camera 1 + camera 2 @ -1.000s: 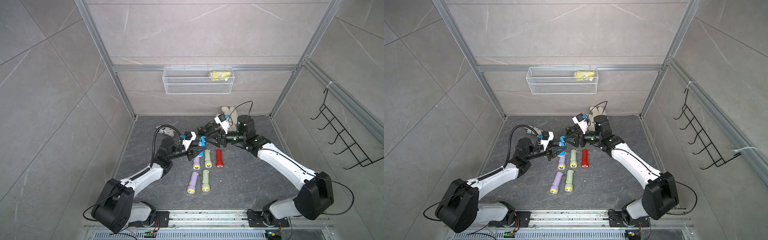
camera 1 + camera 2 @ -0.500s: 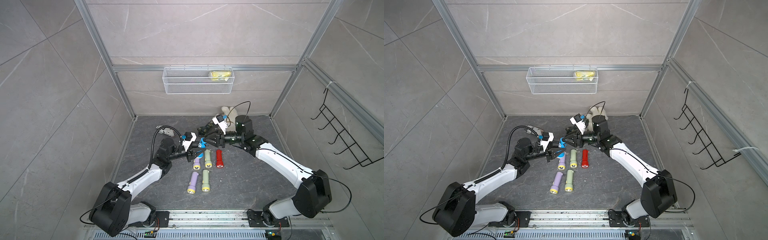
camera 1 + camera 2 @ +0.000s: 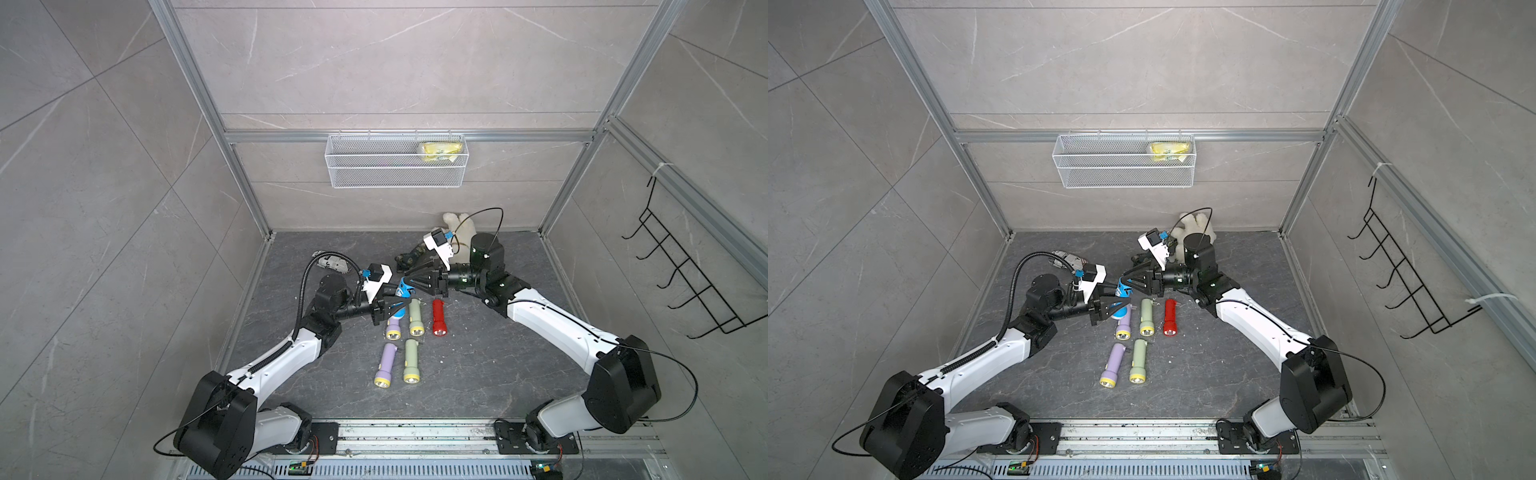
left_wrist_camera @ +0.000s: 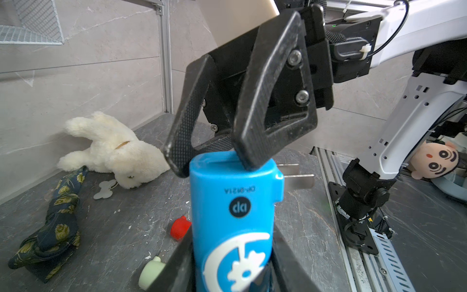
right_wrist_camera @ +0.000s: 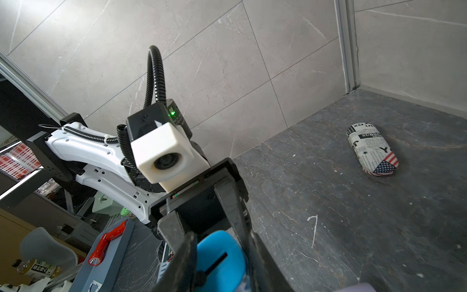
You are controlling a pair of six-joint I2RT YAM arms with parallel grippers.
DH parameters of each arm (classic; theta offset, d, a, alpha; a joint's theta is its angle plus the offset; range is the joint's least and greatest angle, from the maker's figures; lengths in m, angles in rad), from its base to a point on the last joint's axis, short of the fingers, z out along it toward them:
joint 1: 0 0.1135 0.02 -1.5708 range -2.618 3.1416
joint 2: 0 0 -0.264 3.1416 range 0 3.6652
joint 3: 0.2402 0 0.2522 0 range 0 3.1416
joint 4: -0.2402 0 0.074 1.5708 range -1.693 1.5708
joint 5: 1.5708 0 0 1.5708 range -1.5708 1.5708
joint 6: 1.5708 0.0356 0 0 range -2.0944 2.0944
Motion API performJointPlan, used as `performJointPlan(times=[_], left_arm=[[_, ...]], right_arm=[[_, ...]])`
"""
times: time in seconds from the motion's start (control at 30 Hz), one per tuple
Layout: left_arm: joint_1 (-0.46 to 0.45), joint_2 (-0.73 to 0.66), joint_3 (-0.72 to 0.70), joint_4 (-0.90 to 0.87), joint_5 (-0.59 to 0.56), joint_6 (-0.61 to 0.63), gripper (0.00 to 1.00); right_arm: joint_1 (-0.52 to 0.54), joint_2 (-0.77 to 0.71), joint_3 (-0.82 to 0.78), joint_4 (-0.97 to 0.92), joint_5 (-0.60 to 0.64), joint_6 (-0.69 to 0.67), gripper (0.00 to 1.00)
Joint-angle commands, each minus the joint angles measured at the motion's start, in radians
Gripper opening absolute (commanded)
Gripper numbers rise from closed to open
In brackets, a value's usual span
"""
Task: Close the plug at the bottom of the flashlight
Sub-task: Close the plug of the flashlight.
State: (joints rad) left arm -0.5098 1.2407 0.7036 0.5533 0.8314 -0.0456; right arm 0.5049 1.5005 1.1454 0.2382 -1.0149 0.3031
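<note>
A blue flashlight (image 3: 402, 289) (image 3: 1123, 287) hangs above the floor, with my left gripper (image 3: 397, 302) (image 4: 232, 255) shut on its body. Its bottom end points towards my right arm. In the left wrist view the plug's two metal prongs (image 4: 298, 174) stick out sideways from that end. My right gripper (image 3: 409, 286) (image 4: 212, 161) (image 5: 219, 257) straddles the same end, one finger touching each side. The end face with its dark slot (image 5: 214, 261) shows between the right fingers. The prongs are hidden in the right wrist view.
Several flashlights lie on the floor below: purple (image 3: 394, 326), green (image 3: 415, 318), red (image 3: 438, 318), purple (image 3: 384, 365), green (image 3: 411, 361). A plush rabbit (image 4: 113, 149) and patterned cloth (image 4: 55, 220) lie at the back. A printed case (image 5: 371, 149) lies far left.
My right gripper has moved left onto the flashlight's bottom end and its jaws have narrowed around it. The left gripper has held the flashlight still.
</note>
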Motion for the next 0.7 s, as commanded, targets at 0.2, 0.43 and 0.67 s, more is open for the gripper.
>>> performJointPlan(times=[0.2, 0.43, 0.67], left_arm=[[-0.013, 0.004, 0.110, 0.312, 0.241, -0.109, 0.00], [-0.012, 0.020, 0.123, 0.328, 0.232, -0.113, 0.00], [-0.012, 0.013, 0.122, 0.305, 0.209, -0.088, 0.00]], right_arm=[[0.006, 0.012, -0.084, -0.009, 0.051, -0.001, 0.36], [0.007, 0.015, -0.109, -0.003, 0.054, -0.005, 0.27], [0.006, 0.023, -0.125, 0.021, 0.055, -0.001, 0.17]])
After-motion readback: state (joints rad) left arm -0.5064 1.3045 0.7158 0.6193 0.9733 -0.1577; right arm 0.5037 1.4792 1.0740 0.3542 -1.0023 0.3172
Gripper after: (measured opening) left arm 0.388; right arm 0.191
